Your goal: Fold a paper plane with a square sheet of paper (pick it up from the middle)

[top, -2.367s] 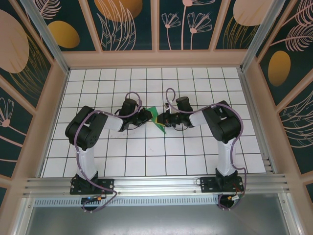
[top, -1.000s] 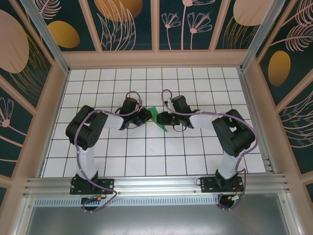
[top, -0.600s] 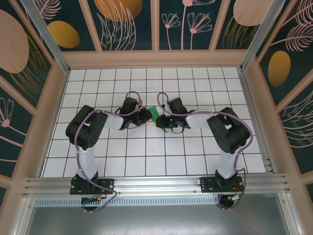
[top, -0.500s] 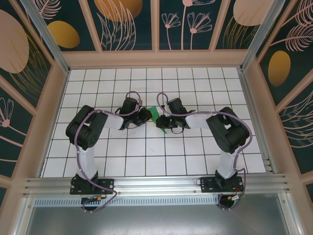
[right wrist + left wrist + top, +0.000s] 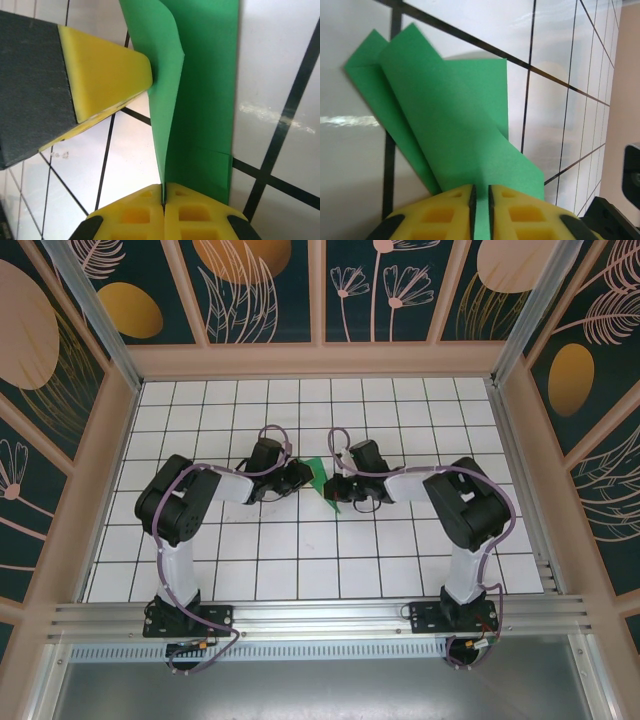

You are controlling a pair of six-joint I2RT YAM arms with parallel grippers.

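Your left gripper (image 5: 481,192) is over the folded paper (image 5: 445,125), nearly closed. Your right gripper (image 5: 164,191) clamps its other end tight, above the gridded table (image 5: 300,560), painted walls (image 5: 270,290) well apart.

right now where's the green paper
In the overhead view the green paper is near the middle of the table, pinched by the right fingers, with the left fingers slightly open at it.

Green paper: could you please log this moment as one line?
green paper partly folded | left gripper slightly open at it | right gripper shut on it
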